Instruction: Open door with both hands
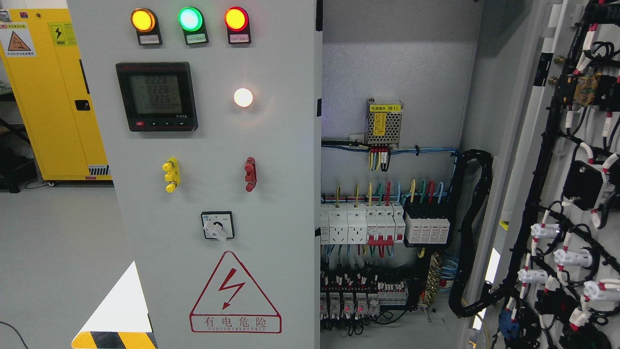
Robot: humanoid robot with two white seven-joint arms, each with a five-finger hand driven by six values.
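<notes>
A: Where are the doors of the cabinet?

B: The left door (213, 184) is closed and fills most of the left half of the view. The right door (576, 194) stands open at 3 o'clock, and its inner side with black cables (528, 203) faces us.

A: And the robot hands, are they wide or narrow?

B: No hand is in the picture, so I cannot tell.

A: What is on the closed door?

B: At 12 o'clock there are three lamps: amber (143, 20), green (190, 19) and red (236, 19). Below them sits a digital meter (156, 96), and a white lamp (243, 97) glows at its 3 o'clock. Lower are a yellow handle (171, 174) and a red handle (250, 174), then a rotary switch (217, 226). A red warning triangle (235, 293) is at 6 o'clock.

A: Inside the cabinet?

B: A row of breakers (361, 224) with coloured wires, under a small power supply (384, 121). A yellow cabinet (53, 92) stands at 9 o'clock.
</notes>
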